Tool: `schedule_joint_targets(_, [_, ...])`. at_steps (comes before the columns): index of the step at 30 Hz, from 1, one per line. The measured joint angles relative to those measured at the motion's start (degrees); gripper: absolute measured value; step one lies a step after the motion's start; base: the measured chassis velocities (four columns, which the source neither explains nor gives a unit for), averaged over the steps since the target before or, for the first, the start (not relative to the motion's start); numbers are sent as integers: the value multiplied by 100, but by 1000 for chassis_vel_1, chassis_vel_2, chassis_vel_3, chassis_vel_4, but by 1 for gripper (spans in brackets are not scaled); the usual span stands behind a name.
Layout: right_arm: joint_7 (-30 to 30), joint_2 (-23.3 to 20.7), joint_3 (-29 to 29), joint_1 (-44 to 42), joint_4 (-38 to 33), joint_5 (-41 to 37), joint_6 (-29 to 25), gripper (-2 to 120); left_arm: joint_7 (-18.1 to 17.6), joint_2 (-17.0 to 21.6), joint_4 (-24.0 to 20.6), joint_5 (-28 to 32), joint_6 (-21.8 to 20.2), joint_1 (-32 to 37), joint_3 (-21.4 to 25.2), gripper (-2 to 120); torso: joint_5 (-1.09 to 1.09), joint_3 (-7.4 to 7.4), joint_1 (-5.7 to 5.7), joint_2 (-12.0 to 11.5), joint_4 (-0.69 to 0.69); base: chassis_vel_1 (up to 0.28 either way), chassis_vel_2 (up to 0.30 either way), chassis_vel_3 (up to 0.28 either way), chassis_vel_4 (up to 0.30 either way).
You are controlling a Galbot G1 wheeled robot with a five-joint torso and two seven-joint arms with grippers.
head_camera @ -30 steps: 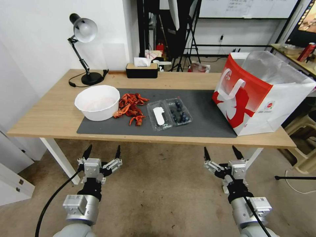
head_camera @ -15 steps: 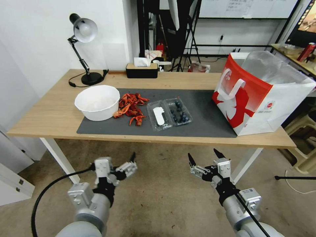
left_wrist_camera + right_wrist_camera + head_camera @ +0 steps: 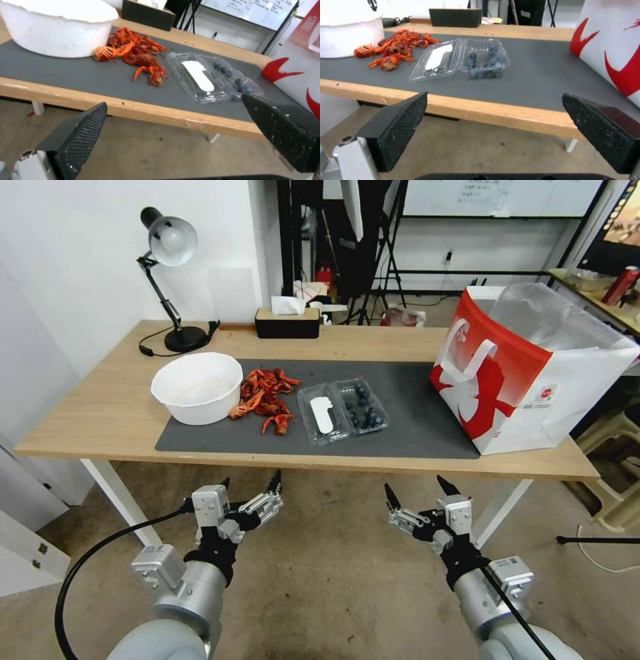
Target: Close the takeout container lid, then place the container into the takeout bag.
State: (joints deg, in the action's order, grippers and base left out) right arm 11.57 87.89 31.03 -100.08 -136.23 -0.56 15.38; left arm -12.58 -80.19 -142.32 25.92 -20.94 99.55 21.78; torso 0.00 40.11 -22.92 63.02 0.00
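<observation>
**Both grippers spread wide below the table edge, clamshell lying open on the mat**

Head view: the container [image 3: 362,407] sits a little right of frame centre on the dark grey mat [image 3: 427,407], flipped open. The blueberry half is on the right. The takeout container lid [image 3: 322,415] lies flat on the left, joined at the hinge, white label facing up. Nothing is touching it.

The takeout bag [image 3: 527,373] stands upright at the right of the frame, partly on the mat's right end, mouth open with silver lining showing. It is well apart from the container.

The left gripper [image 3: 252,483] is at lower left of the frame, in front of the wooden table [image 3: 100,413] and below its near edge, over the floor. Its fingers are spread apart and hold nothing. The right gripper [image 3: 417,489] is at lower right of centre, also below the table edge, fingers spread and empty. Both tips point up toward the table.

Left wrist view: black mesh pads [image 3: 83,132] are wide apart, and the lid and blueberries are seen between them, beyond the table edge. Right wrist view: same spread pads [image 3: 400,122], with the open container centred above them.

Other items: a white bowl [image 3: 197,387] at the mat's left end; a pile of red crawfish [image 3: 265,397] between bowl and lid, close to the lid; a black tissue box [image 3: 287,323] at the table's far edge, upper centre; a desk lamp [image 3: 170,267] at upper left.
</observation>
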Motion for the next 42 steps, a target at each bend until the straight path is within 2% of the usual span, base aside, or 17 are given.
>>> schedule_joint_targets(7, [0,-278,120,381,17,-406,56,100,66,-2,60,47,198,-18,170,100,0,0,0,0,0,0,0,0,0])
schedule_joint_targets(12, [-67,-626,167,981,191,-900,226,100,168,53,184,35,328,-70,207,100,1,0,0,0,0,0,0,0,0])
schedule_joint_targets(18, [-208,-1268,26,1744,835,-1530,294,100,157,-84,296,-99,411,-39,144,100,1,0,0,0,0,0,0,0,0])
schedule_joint_targets(23, [-322,-1618,-115,2163,1243,-1836,335,100,162,-132,369,-118,517,-42,165,100,1,0,0,0,0,0,0,0,0])
schedule_joint_targets(28, [-683,-2038,-383,2936,1752,-2238,516,100,192,-160,388,-126,534,-35,200,100,1,1,0,0,0,0,0,0,0])
schedule_joint_targets(31, [-1079,-2245,-682,3577,2032,-2394,1014,100,210,-215,404,-162,534,-22,229,100,0,1,0,0,0,0,0,0,0])
schedule_joint_targets(32, [-1079,-2245,-682,3577,2032,-2394,1014,100,210,-215,404,-162,534,-22,229,100,0,1,0,0,0,0,0,0,0])
schedule_joint_targets(34, [-1503,-2319,-980,3954,2171,-2628,1505,100,219,-250,411,-179,534,-19,247,100,-1,1,0,0,0,0,0,0,0])
schedule_joint_targets(35, [-1503,-2319,-980,3954,2171,-2628,1505,100,219,-250,411,-179,534,-19,247,100,-1,1,0,0,0,0,0,0,0])
schedule_joint_targets(37, [-1923,-2340,-1307,4292,2321,-2921,1957,100,224,-267,423,-189,539,-17,269,100,0,0,0,0,0,0,0,0,0])
schedule_joint_targets(42, [-2261,-2323,-1571,4652,2523,-3058,2370,100,228,-269,450,-190,562,-13,302,100,0,0,-1,-1,0,0,0,0,0])
